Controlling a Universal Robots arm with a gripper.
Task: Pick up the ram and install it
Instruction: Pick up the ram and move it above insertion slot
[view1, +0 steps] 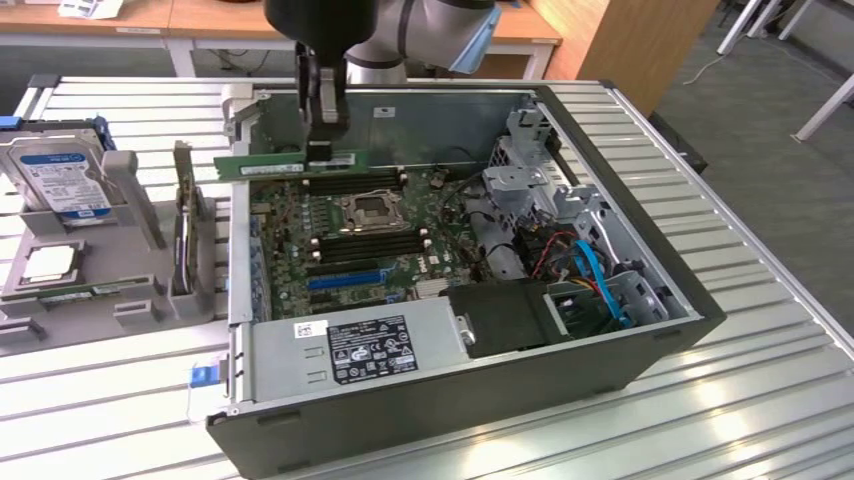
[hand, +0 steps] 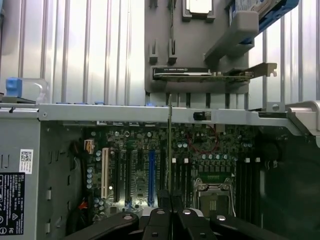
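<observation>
case (view1: 661, 250) is open on top: room above the motherboard (view1: 300, 270) is free. power supply (view1: 360, 345), drive cage (view1: 534, 185) and cables (view1: 594, 275) bound it. gripper (view1: 324, 135) with ram (view1: 267, 163) occupies the far edge.

Counted: two ram (view1: 291, 161) sticks; one end effector (view1: 324, 138); one hard drive (view1: 60, 185); one square processor chip (view1: 50, 263); one open computer case (view1: 627, 352); one power supply (view1: 307, 350); one processor socket (view1: 370, 211); one upright expansion card (view1: 188, 225); one slatted bench (view1: 761, 410)

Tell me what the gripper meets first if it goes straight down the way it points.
Probably the case's metal rim: the gripper, shut on the ram, points down, so the ram's lower edge would touch there first. Depth is unclear.
</observation>
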